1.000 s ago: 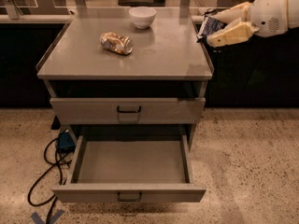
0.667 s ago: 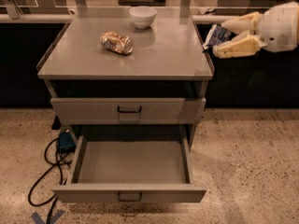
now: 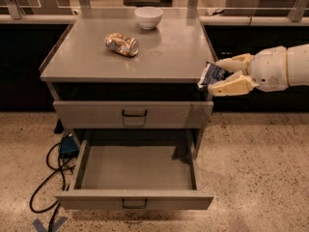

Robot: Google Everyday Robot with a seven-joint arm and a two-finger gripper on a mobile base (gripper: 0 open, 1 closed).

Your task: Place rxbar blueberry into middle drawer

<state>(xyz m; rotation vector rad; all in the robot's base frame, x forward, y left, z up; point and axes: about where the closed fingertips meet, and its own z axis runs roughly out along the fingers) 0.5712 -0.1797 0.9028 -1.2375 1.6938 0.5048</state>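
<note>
1. The blue wrapped bar was off the cabinet when I checked. It was held in the air just beyond the front right corner of the cabinet top, at about the level of that surface. Its left edge overlapped the corner from my angle, and I could not tell whether it touched.
2. The gripper was pinching the bar, with one cream finger above it and the other below. The white arm reached in from the right edge of the view.
3. The middle drawer stood pulled out toward the camera, below and to the left of the bar and well apart from it. Its grey tray floor was exposed, and a small black wire handle sat on its flat front panel.
4. The drawer above was pushed in, with its own black handle at the middle of the front. A dark recess lay between it and the cabinet top.
5. On the cabinet top I noted a gold-brown can lying on its side, left of centre. A white bowl stood upright near the back edge. Both were well apart from the bar.
6. On the speckled floor, a black cable looped at the left of the cabinet, beside a small blue box.
</note>
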